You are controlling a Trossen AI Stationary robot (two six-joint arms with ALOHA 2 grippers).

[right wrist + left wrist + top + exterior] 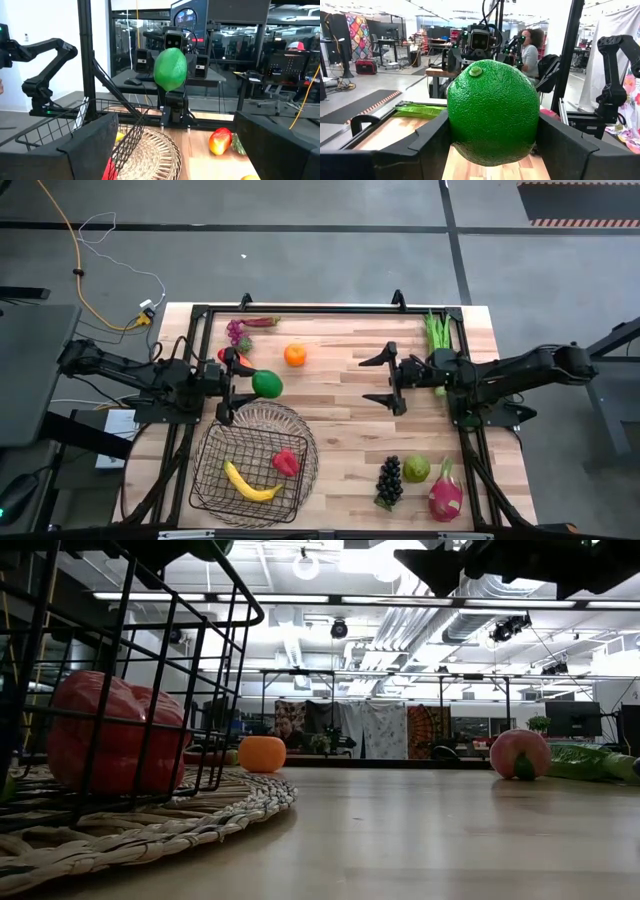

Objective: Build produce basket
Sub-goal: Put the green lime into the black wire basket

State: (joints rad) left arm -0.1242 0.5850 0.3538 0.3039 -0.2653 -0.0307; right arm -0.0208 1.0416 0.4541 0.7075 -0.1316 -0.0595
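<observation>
My left gripper [250, 385] [492, 150] is shut on a green lime [267, 384] [492, 112] just past the far rim of the wire basket [215, 480] [215, 660]. The basket sits on a round woven mat [200, 815] and holds a yellow banana [248, 485] and a red fruit [286, 462] [105, 730]. My right gripper [373, 380] [185, 150] is open over the table's middle, with nothing between its fingers. An orange [295, 355], a red-yellow mango [220, 141] and purple grapes [238, 332] lie at the far left. My left gripper pinches the lime at its two sides [451, 120] between both fingers, which lie level and point toward the table's right. The lime's stem end [476, 71] faces up. The right wrist view shows the lime [170, 68] lifted clear above the table.
A leafy green vegetable and a pink peach [519, 753] lie at the far right under my right arm. Dark grapes [390, 480], a green pear [417, 469] and a dragon fruit [445, 490] lie near right. A black frame [300, 308] borders the table. A person [530, 50] sits beyond.
</observation>
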